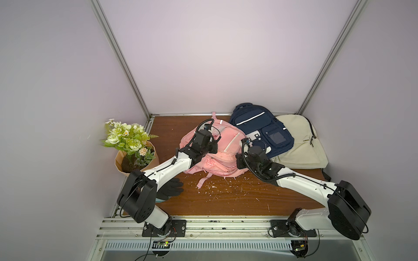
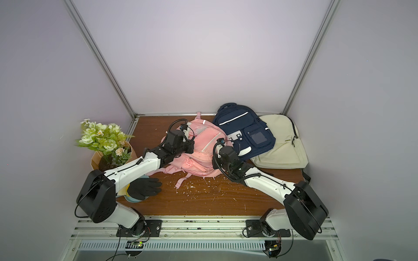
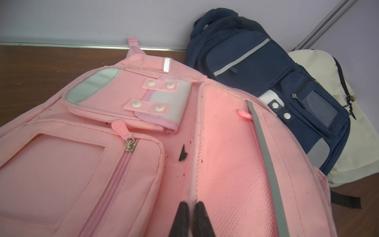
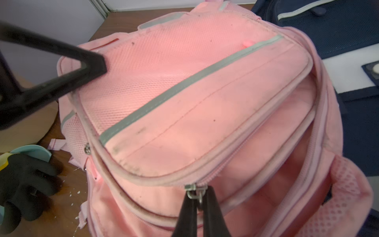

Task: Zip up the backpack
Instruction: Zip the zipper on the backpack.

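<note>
The wooden table (image 1: 226,198) was seen to carry three packs. The pink backpack (image 1: 226,153) was laid flat near the middle, between the two arms, with a navy backpack (image 1: 260,128) lying against its far side and a cream backpack (image 1: 300,144) beyond that. In the right wrist view its main compartment (image 4: 287,147) was found gaping, the unclosed track curving away from the slider toward the navy backpack. The left gripper (image 3: 192,205) was clenched on a pale raised seam of the pink backpack's front, beside the mesh panel (image 3: 221,143), and appeared to be serving as an anchor. The right gripper (image 4: 198,202) was pinched shut on the metal zipper pull (image 4: 195,194), held right at its fingertips, so this arm was judged the nearer to the work. The open stretch was judged to lie ahead of those fingers, its long axis following the rim's arc. The zipper pull would therefore need to be drawn along that curve, away from the braced seam.
</note>
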`<state>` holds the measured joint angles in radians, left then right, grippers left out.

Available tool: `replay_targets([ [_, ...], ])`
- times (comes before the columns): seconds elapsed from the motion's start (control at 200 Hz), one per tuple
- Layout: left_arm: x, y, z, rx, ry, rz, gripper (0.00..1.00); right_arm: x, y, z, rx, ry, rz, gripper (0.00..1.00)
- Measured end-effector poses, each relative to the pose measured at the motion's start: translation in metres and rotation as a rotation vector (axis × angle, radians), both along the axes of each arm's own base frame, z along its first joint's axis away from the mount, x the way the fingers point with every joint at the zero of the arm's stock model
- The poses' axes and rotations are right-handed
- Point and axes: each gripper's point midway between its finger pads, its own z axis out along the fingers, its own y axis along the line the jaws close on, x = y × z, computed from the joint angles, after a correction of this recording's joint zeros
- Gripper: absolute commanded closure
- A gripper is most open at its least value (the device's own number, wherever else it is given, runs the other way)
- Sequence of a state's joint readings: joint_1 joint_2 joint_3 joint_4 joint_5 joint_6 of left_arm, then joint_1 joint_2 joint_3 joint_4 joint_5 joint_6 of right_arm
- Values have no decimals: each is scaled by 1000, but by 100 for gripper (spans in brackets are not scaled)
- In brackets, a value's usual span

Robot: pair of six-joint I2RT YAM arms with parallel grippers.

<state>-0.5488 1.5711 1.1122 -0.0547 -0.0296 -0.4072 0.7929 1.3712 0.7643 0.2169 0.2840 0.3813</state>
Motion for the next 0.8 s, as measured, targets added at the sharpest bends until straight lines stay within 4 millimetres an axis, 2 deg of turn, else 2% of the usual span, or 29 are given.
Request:
replay_targets([
  [0.06,13,-2,1,20,8,1,99,-7,16,-5,-2,-5,20,100],
  [0.1,19,-2,0,34,17,3,94,-11,26,-10,-2,-2,31,100],
  [0.225,30,7,-5,68,32,32,66,-16,57,-26,10,24,56,100],
  [0.335,36,20,8,33,-18,99,38,-30,91,-38,19,65,131,100],
  [0.425,18,43,10,-11,-18,168,24,-39,114,-44,30,89,180,100],
  [0.565,-28,73,-4,-98,20,247,19,-44,128,-49,36,107,222,100],
  [0.646,-47,77,-21,-160,64,266,18,-44,129,-49,34,106,223,100],
  [0.801,-73,75,-66,-256,197,289,18,-45,128,-50,24,102,229,100],
])
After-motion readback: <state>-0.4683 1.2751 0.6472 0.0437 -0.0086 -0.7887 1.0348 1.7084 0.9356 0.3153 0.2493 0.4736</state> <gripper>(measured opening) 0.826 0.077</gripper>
